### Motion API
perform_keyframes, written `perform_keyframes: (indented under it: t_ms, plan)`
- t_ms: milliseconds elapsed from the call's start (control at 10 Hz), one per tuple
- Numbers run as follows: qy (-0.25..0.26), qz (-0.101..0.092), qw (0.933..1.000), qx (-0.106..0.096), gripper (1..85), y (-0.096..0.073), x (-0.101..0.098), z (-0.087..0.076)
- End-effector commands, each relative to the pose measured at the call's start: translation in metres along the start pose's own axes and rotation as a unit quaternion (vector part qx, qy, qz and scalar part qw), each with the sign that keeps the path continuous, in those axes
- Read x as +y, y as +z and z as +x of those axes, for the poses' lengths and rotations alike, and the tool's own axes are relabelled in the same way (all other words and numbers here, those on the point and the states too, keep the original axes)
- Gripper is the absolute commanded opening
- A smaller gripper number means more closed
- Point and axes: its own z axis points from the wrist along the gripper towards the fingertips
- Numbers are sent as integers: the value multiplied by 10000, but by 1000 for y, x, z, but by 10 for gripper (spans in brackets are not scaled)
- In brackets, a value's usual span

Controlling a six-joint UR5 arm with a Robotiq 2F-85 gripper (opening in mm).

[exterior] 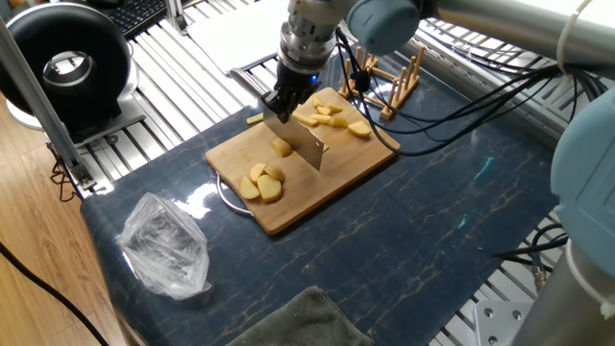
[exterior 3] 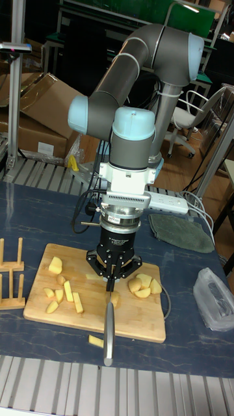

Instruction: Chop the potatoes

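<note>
A bamboo board [exterior: 360, 163] [exterior 3: 39, 309] lies on the dark blue table. The potatoes lie on it in pale-yellow pieces: rounded slices [exterior: 261, 183] [exterior 3: 143, 285] at one end, wedges and sticks [exterior: 332, 117] [exterior 3: 63, 292] at the other. One small piece [exterior: 282, 147] [exterior 3: 116, 298] sits mid-board right at the knife blade [exterior: 302, 143] [exterior 3: 108, 331]. A loose stick [exterior: 254, 119] [exterior 3: 96, 340] lies off the board. My gripper [exterior: 286, 100] [exterior 3: 114, 273] points straight down over the board's middle, shut on the top of the knife's blade next to the handle, blade edge just above the wood.
A crumpled plastic bag [exterior: 165, 245] [exterior 3: 218, 299] and a green towel [exterior: 298, 322] [exterior 3: 182, 231] lie beyond the board's slice end. A wooden rack [exterior: 389, 82] [exterior 3: 10, 273] stands past the other end. A black round device [exterior: 67, 62] and cables [exterior: 461, 96] flank the table.
</note>
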Motion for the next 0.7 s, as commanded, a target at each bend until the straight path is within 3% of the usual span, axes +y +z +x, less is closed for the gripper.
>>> perform_keyframes:
  t_ms: [0,300,500,600]
  plan:
    - [43,-53,10000,-52,10,1,0,-3]
    - [-42,-44,9999,109,10,-15,-6,4]
    - [-67,98,9999,101,10,-14,-8,1]
    - [-1,46,9999,124,10,-14,-4,1]
